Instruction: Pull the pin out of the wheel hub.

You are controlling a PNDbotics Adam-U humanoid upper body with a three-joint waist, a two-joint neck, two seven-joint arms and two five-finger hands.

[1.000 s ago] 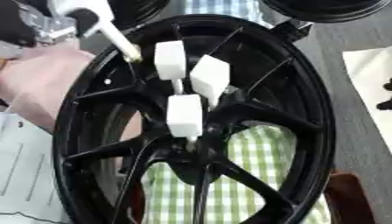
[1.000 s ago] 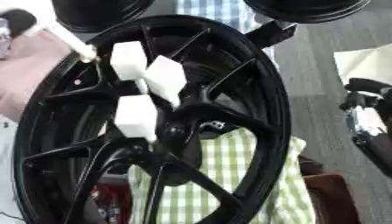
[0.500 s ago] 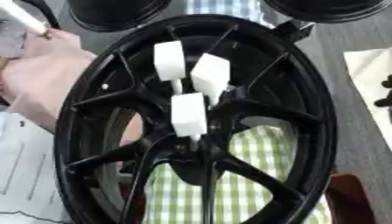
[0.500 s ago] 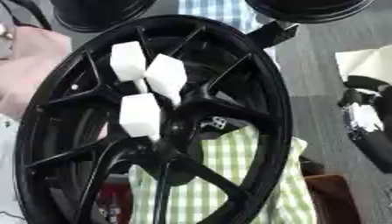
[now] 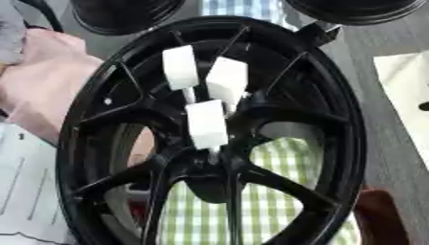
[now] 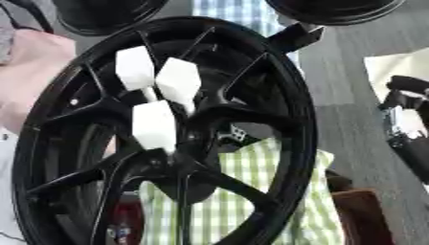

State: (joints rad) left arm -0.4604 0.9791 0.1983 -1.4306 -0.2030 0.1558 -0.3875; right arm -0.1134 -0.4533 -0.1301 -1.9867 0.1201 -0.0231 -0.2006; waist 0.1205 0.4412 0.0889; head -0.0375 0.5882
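A large black spoked alloy wheel hub (image 5: 218,139) stood nearly upright and filled the middle of the scene, its rim tilted toward the left. Three white block-headed pins (image 5: 206,123) sat in its centre: two side by side at the far part of the hub, and one nearer, just below them, all on thin stems entering the hub.

The robot's right hand (image 6: 408,125) showed only at the right edge of the right eye view, well apart from the wheel; whether its fingers were open or curled could not be told, and it seemed to hold nothing. The left hand was out of sight.

Judging by this, a pull had not begun. The next move would call for bringing a hand to one white head, pinching it, and drawing it straight out along its stem.
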